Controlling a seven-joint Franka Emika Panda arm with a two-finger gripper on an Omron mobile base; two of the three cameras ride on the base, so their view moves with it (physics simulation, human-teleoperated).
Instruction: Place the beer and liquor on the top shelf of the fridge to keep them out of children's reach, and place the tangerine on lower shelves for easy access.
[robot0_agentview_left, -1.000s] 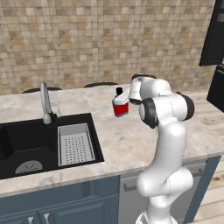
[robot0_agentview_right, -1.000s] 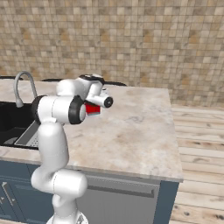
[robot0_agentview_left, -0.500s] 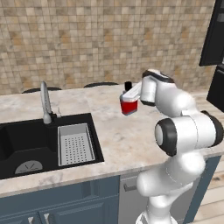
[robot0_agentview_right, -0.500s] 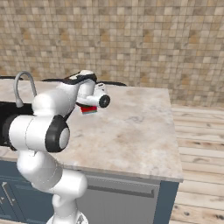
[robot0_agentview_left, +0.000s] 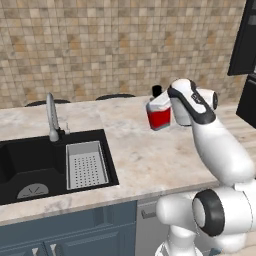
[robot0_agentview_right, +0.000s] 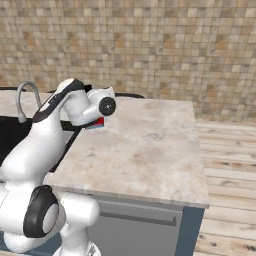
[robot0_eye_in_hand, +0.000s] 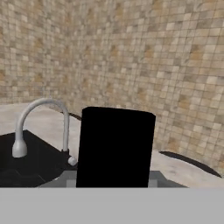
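The claw (robot0_agentview_left: 161, 111) is closed tight on the liquor (robot0_agentview_left: 159, 114), gripping the bottle near its top so that the squat red body hangs clear in the air above the worktop (robot0_agentview_left: 145, 155), not touching the stone. In the left base view the bottle shows its pale shoulders, red body and short black cap (robot0_agentview_left: 157, 90) just left of the white wrist; in the right base view a sliver of the red body (robot0_agentview_right: 96, 123) peeks out below the hand, the rest hidden behind the arm. In the hand view the black cap (robot0_eye_in_hand: 116, 146) stands close in front of the lens. The worktop is pale marbled stone over blue-grey cabinet fronts (robot0_agentview_left: 75, 237), with a black sink (robot0_agentview_left: 35, 165) set into it on the left, a grey perforated drain tray (robot0_agentview_left: 85, 164) in the basin's right part and a curved metal tap (robot0_agentview_left: 51, 117) behind it. A wall of small tan and brown tiles (robot0_agentview_right: 150, 45) runs along the back, and light wooden floor planks (robot0_agentview_right: 227, 165) lie past the worktop's right end. Dark panels (robot0_agentview_left: 245, 60) stand at the right edge of the left base view; what they belong to I cannot tell. The bottle's long axis is close to vertical, cap up, leaning slightly, base toward the worktop.
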